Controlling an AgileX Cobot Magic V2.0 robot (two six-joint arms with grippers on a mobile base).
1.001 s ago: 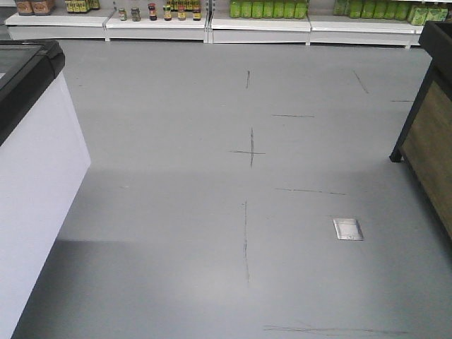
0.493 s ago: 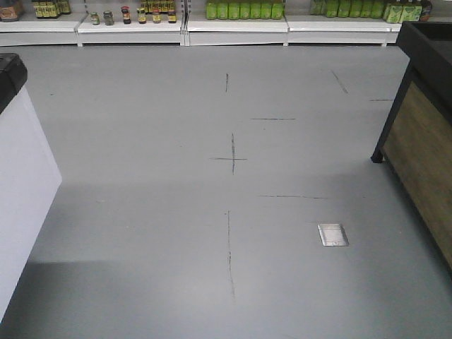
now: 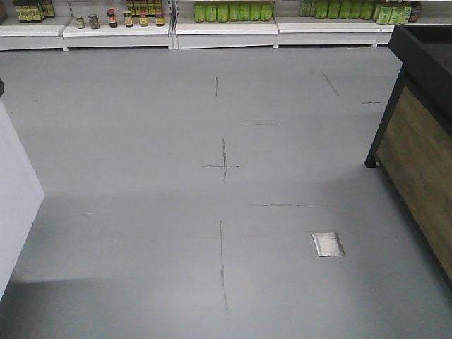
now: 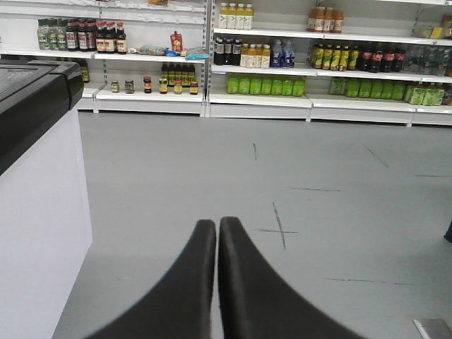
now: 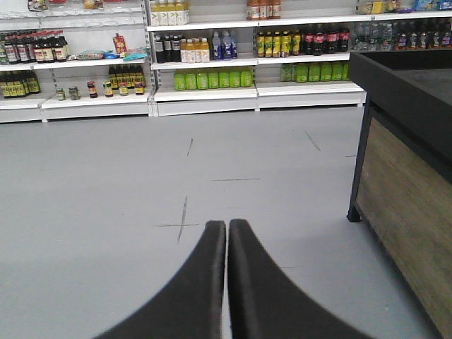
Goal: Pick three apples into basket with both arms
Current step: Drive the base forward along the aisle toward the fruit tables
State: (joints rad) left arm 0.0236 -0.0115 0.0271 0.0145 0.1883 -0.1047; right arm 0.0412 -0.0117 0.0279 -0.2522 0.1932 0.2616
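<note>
Facing the grey floor [image 3: 141,233], the left tool [image 4: 217,224] and right tool [image 5: 227,224] are both pinched closed, holding nothing. No apples or basket show in any view. The likely risk is the base clipping the wooden stand [image 3: 417,162] at the floor's right edge, or the white cabinet [image 3: 14,212] at its left.

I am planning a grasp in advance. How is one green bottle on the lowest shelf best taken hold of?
Likely near its top, from the open front. The green bottles stand upright, packed side by side, so there is hardly room between bodies; the shelf above hinders coming from overhead. Finer shape is too small to see.
</note>
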